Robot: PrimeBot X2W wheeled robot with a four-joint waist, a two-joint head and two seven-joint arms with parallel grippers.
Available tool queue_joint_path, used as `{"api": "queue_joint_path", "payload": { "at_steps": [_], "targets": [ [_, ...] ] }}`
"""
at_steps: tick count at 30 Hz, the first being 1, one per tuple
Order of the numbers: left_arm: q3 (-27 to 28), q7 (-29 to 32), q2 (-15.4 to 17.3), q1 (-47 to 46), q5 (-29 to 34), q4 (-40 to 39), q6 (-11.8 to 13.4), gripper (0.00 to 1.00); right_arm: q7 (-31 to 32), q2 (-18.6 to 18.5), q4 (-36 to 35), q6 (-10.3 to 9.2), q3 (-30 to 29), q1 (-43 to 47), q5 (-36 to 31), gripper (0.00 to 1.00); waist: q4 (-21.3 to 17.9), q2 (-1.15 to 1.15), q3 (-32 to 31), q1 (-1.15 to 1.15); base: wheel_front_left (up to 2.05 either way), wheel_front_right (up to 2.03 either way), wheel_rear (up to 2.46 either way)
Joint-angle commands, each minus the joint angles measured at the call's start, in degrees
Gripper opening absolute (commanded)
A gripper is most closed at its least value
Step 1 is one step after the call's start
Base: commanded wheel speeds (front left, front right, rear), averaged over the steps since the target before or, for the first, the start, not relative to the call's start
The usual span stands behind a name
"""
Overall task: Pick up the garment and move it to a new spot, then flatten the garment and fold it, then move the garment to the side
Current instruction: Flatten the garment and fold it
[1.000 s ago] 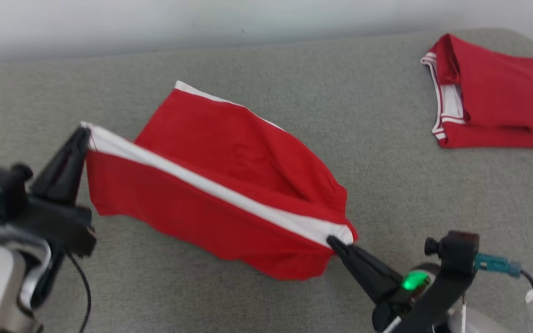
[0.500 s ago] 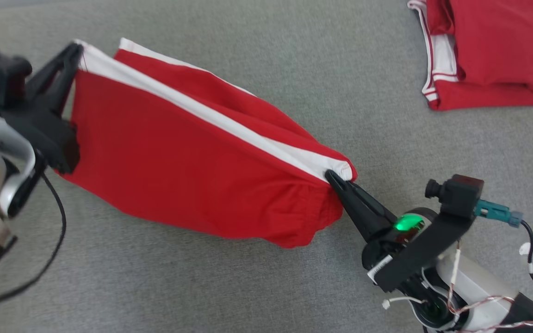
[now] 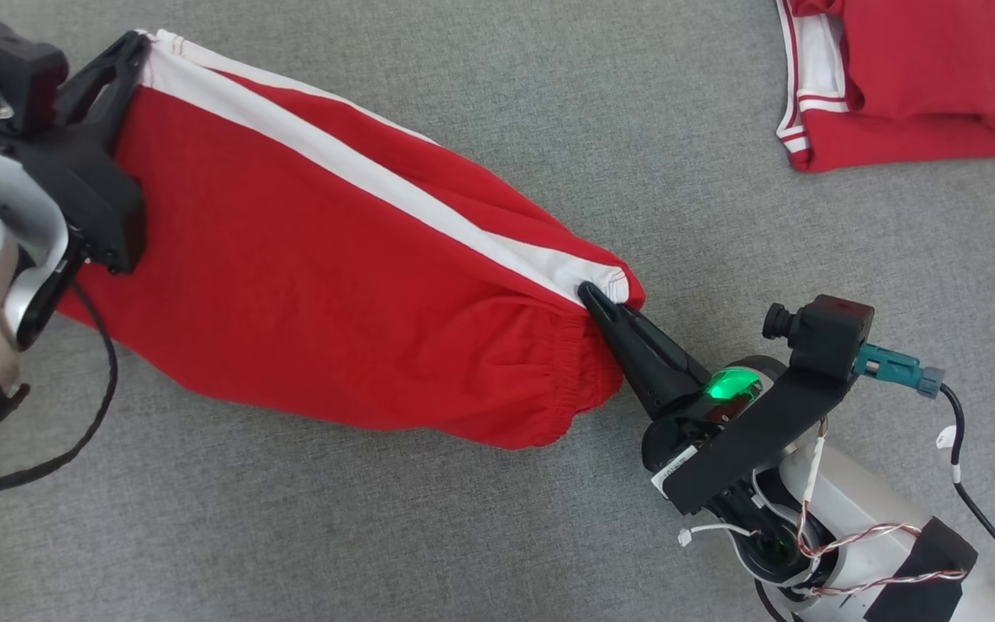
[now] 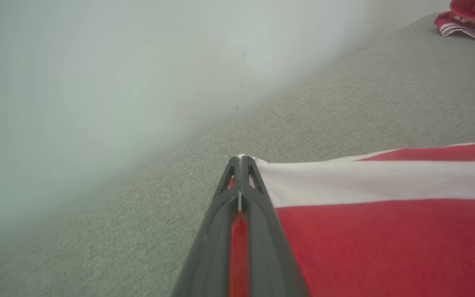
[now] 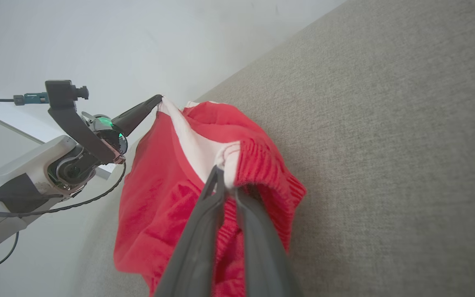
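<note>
head view: garment (image 3: 333, 285), red with a white side stripe, is strung between both grippers over the grey fabric surface (image 3: 480, 104). At one end the left gripper (image 3: 136, 47) is clenched on the striped corner. At the other end the right gripper (image 3: 592, 295) is clenched on the stripe where it meets the gathered waistband. The cloth is taut along the stripe and sags in a belly below it; can't tell if the belly touches the surface. A second red garment (image 3: 912, 78), folded, with white-and-red trim, lies flat on the surface, well apart from the garment, beyond its waistband end. A black cable (image 3: 74, 441) loops off the left arm just beside the garment's corner end. A green light (image 3: 726, 383) is lit on the right wrist, near the garment's waistband end.

left wrist view: fingers pressed together, white edge pinched at the tips, red cloth showing in the slot between them. The garment runs sideways off the tips, stripe above red. Beyond the garment the surface meets a pale wall (image 4: 97, 82). The folded one sits far off at the surface's corner.

right wrist view: fingers grasp the stripe end and ribbed waistband, with a narrow gap lower down between them. The garment hangs bunched from the tips across to the left gripper, which pinches the far corner. The surface lies alongside the garment, with the wall beyond.
</note>
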Motion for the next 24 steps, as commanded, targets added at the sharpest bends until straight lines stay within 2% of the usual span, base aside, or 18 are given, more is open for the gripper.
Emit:
{"api": "queue_joint_path", "payload": {
  "at_steps": [1, 4, 5, 6, 7, 8, 17, 24],
  "targets": [
    [-0.8, -1.0, -0.3, -1.2, -0.3, 0.9, 0.2, 0.0, -0.3, 0.4, 0.0, -0.11, 0.1, -0.4, -0.5, 0.0, -0.1, -0.01, 0.1, -0.01, 0.0, 0.0, 0.0],
    [-2.8, -2.8, -0.8, -2.2, -1.4, 3.0, 0.2, 0.0, 0.3, 0.5, -0.3, -0.12, 0.5, -0.8, -1.3, 0.0, -0.1, -0.01, 0.1, -0.01, 0.0, 0.0, 0.0],
    [-3.5, -3.4, -1.1, -2.5, -2.0, 3.6, 0.2, 0.0, 0.4, 0.4, -0.2, -0.12, 0.4, -0.8, -1.6, 0.15, -0.1, -0.01, 0.0, -0.01, 0.0, 0.0, 0.0],
    [-3.9, -4.1, -1.3, -2.8, -2.4, 4.3, 0.2, 0.0, 0.6, 0.4, 0.1, -0.11, 0.3, -0.7, -1.8, 0.47, -0.1, -0.01, -0.1, -0.01, 0.0, 0.0, 0.0],
    [-4.4, -4.7, -1.5, -3.0, -2.7, 4.9, 0.2, 0.73, 0.7, 0.5, 0.2, -0.12, 0.3, -0.7, -2.2, 1.0, -0.1, -0.01, -0.2, -0.01, 0.0, 0.0, 0.0],
    [-4.9, -5.2, -1.7, -3.2, -2.9, 5.6, 0.2, 1.0, 1.2, 0.6, 0.4, -0.11, 0.3, -0.7, -2.3, 1.0, -0.1, -0.01, -0.4, -0.01, 0.0, 0.0, 0.0],
    [-7.3, -8.5, -1.9, -1.3, -7.1, 9.4, 0.2, 1.0, 2.9, -0.8, -0.2, -0.12, -2.3, 2.1, -4.3, 1.0, 0.3, -0.01, -4.7, -0.01, 0.0, 0.0, 0.0],
    [-4.5, -8.9, -0.3, 1.5, -8.3, 8.6, 0.2, 1.0, 3.9, -1.8, -1.2, -0.11, -6.1, 5.1, -7.2, 1.0, 0.8, -0.01, -8.8, -0.01, 0.0, 0.0, 0.0]
  ]
}}
